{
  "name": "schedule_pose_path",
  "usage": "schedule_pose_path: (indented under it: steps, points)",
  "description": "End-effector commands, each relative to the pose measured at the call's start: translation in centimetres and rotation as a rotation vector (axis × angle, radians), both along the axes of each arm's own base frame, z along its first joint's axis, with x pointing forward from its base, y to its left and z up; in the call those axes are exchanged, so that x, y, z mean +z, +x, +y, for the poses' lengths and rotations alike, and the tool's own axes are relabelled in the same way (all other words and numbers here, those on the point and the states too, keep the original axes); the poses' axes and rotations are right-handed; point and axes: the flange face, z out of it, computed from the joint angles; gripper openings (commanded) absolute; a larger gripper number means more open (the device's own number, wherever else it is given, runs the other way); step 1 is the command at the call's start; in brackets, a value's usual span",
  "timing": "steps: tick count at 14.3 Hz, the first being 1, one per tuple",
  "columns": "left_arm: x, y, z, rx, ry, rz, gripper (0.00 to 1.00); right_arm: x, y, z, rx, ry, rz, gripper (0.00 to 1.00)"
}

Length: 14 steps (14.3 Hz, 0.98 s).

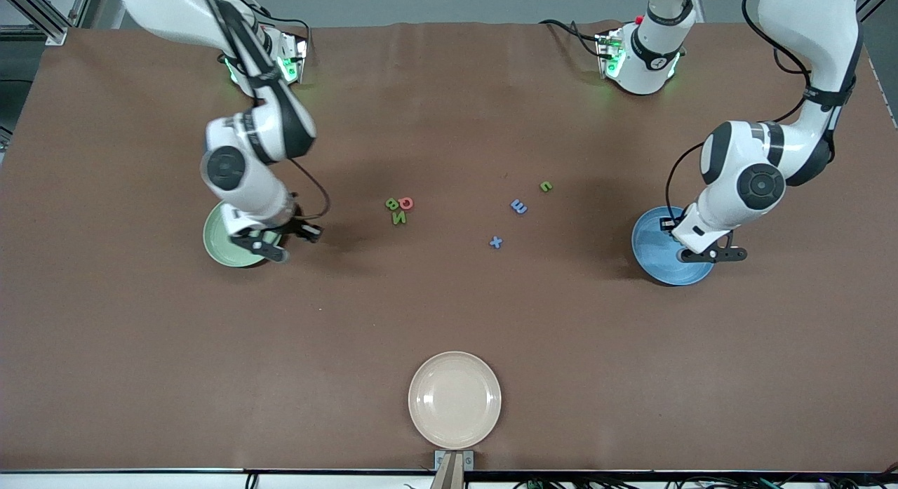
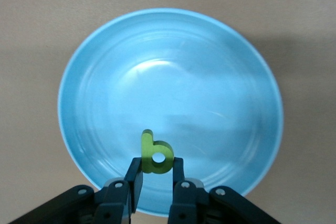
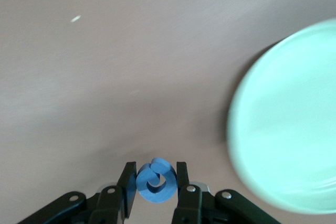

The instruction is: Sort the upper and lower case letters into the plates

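Left wrist view showed the left gripper (image 2: 156,174) pinching the green b (image 2: 155,154) over the blue plate (image 2: 94,77), while the right gripper (image 3: 155,181) (beside the green plate (image 3: 283,129)) clamped the blue C (image 3: 155,181).

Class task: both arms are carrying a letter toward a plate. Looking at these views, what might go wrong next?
1. The right gripper holds the blue C over bare table beside the pale green plate; released now, it would probably miss.
2. The left gripper pinches only the green b by its end, over the blue plate near the rim; it might slip, bounce or roll out.
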Motion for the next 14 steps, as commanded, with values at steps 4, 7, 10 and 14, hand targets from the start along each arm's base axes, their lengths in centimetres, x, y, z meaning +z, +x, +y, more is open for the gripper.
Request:
schedule_pose_path:
  steps: [4, 7, 10, 14]
  points:
    - [-2.8, -0.2, 1.7, -0.047, 0.001, 0.005, 0.1, -1.8, -4.6, -13.1, 0.147, 0.017, 0.038, 0.0]
    - [-3.5, -0.2, 2.0, -0.054, 0.004, 0.007, 0.13, -4.1, -6.9, -13.8, 0.163, 0.009, 0.013, 0.0]
    - [-3.3, 0.0, 1.9, -0.056, 0.002, -0.002, 0.26, -5.2, -7.2, -13.8, 0.163, 0.008, 0.032, 0.01]
    - [-0.8, 1.1, 0.0, -0.061, 0.0, -0.053, 1.0, -6.4, -7.3, -13.7, 0.166, 0.009, 0.058, 0.23]
